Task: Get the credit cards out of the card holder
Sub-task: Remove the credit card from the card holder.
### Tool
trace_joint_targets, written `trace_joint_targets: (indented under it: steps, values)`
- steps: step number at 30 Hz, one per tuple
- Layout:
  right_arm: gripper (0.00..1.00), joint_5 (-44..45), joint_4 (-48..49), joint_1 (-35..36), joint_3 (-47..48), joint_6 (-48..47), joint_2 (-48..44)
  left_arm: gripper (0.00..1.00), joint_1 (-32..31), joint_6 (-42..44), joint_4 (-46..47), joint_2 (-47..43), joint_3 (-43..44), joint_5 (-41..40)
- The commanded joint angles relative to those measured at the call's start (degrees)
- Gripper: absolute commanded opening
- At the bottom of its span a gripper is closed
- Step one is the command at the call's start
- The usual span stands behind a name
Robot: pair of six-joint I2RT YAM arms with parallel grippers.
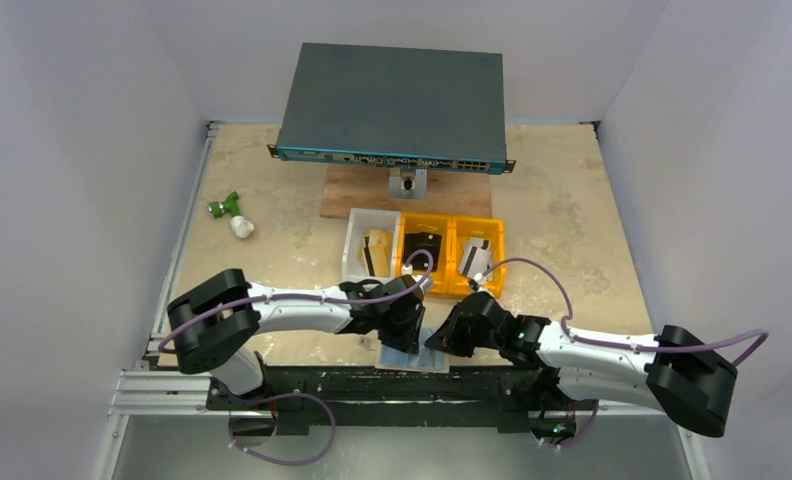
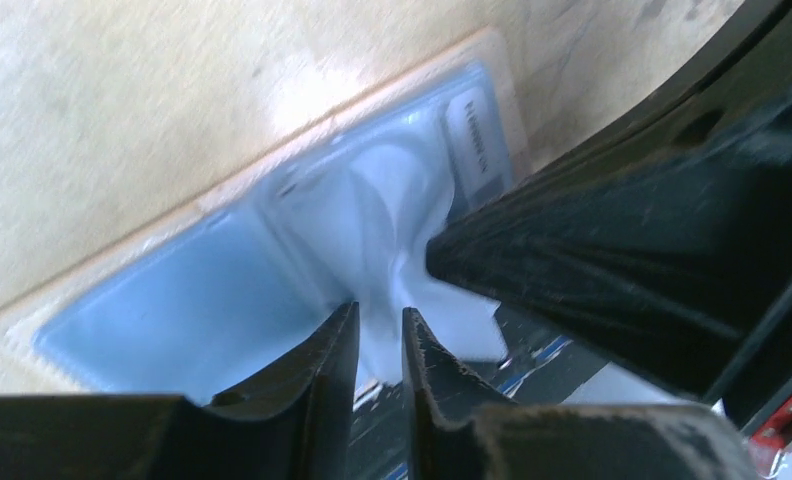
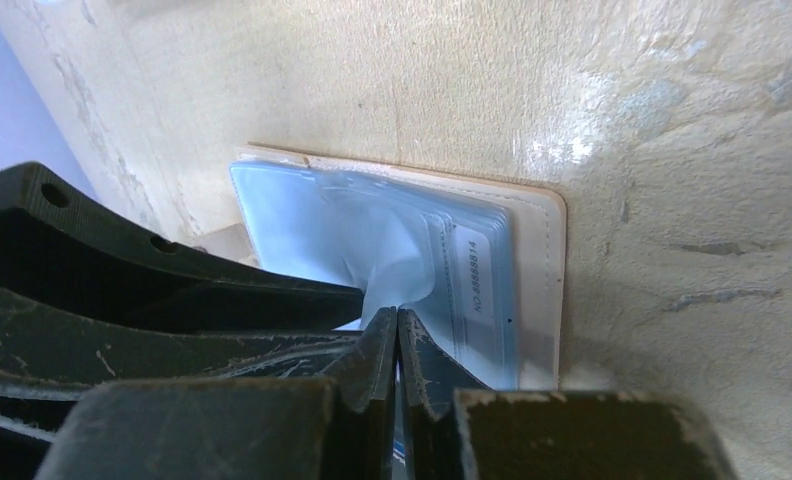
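Pale-blue face up, the card holder lies unfolded at the near edge of the worktop. Only the wrist views give detail. The right fingers are pressed together on a clear sleeve, which rises in a peak beside stacked cards, one with a printed number. The left fingers stand slightly parted, with pale sleeve showing in the gap and no grip evident. Overhead alone shows a white bin, two orange bins, a dark switch box, a wooden board and a green-and-white item. Beige mottled worktop; plain pale walls.
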Motion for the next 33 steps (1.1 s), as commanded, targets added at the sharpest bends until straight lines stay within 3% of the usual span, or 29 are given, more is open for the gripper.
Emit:
trace_joint_targets:
  steps: [1,7,15,26,30,31,33]
  values:
    - [0.0,2.7,1.0,0.2,2.5,-0.2,-0.6,0.25,-0.5,0.8,-8.0,-6.3,-1.4,-3.6]
    - [0.0,3.7,0.4,0.7,5.4,-2.6,-0.2,0.27,0.2,0.0,-15.0,-14.7,-4.1,-7.8]
    - [0.01,4.8,-0.6,3.6,11.8,-4.9,7.0,0.21,1.7,-1.3,-17.7,-20.6,-8.1,-10.6]
    - [0.38,6.3,2.0,8.9,19.6,-5.6,17.5,0.18,2.6,-1.7,-19.6,-24.4,-9.7,-11.0]
    - [0.46,6.4,3.3,9.9,20.8,-5.5,20.3,0.18,2.7,-1.9,-20.6,-26.3,-9.9,-11.3]
    - [0.47,6.5,3.6,10.1,21.0,-5.5,16.1,0.18,2.7,-2.0,-21.1,-26.8,-9.9,-11.4]
    - [0.5,6.3,4.5,10.4,21.1,-5.4,22.5,0.18,2.7,-2.1,-21.7,-27.8,-9.9,-11.4]
